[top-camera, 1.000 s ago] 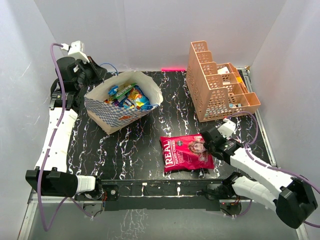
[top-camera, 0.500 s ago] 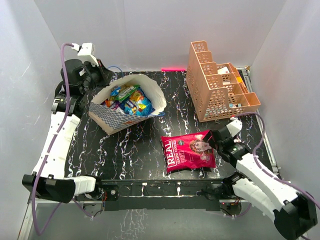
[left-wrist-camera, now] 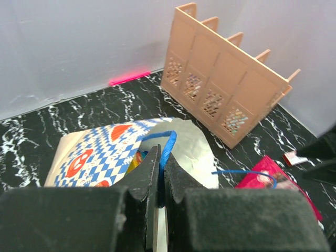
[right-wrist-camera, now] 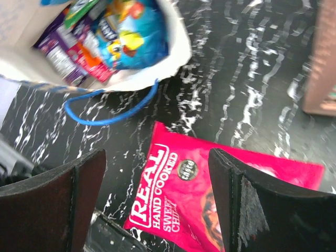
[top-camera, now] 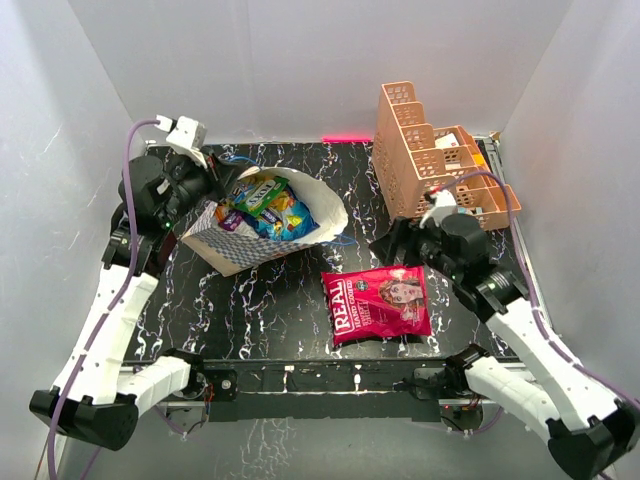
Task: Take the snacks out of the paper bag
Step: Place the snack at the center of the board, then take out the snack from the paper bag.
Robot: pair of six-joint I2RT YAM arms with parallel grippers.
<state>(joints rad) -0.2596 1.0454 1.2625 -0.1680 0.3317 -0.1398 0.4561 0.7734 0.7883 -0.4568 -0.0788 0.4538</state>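
Paper bag (top-camera: 240, 245), far-left, tipped mouth-rightward, blue cord handle (left-wrist-camera: 168, 144) pinched in clenched left gripper (left-wrist-camera: 160, 157); foil snacks (top-camera: 265, 205) inside lie left of the spread, empty right gripper (top-camera: 392, 240) above the red REAL packet (top-camera: 378, 303).

Blue-and-white checkered paper bag (top-camera: 228, 243), tipped over toward the right, white-lined mouth gaping, one blue cord handle (right-wrist-camera: 107, 111) trailing loose across the black marbled table (top-camera: 290, 300). Crammed inside: small glossy snack packets (top-camera: 265, 205) in blue, purple, orange and yellow-green. Already out, flat and label-up near the mouth, toward the front edge: large red packet (top-camera: 378, 303) marked "REAL"
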